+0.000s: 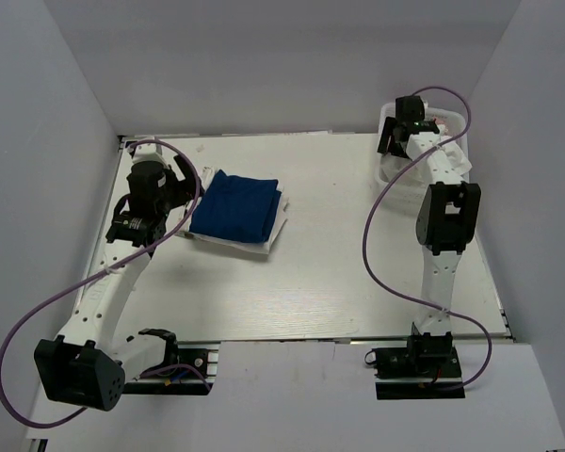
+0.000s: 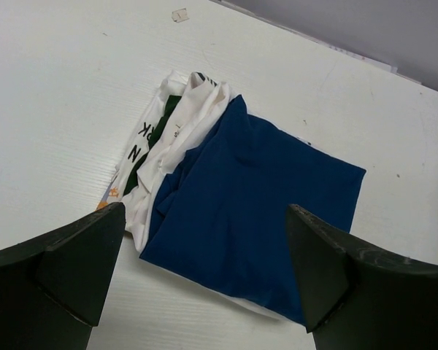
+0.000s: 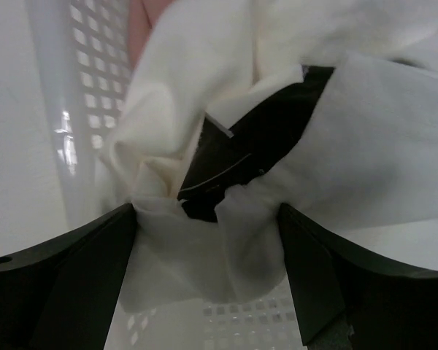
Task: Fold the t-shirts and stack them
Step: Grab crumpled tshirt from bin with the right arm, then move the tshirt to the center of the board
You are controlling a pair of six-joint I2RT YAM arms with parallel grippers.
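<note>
Letters (image 2: 140,142) N, K on white t-shirt (image 2: 193,117)

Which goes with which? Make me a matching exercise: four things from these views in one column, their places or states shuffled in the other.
1. folded royal blue cloth t-shirt
2. crumpled white cloth t-shirt
3. white plastic mesh basket
4. left gripper

A. at the far right corner of the table
B. open, facing the folded stack
C. between the fingers of the right gripper
D. topmost on the folded stack

Pairs: 1-D, 2-C, 3-A, 4-B.
</note>
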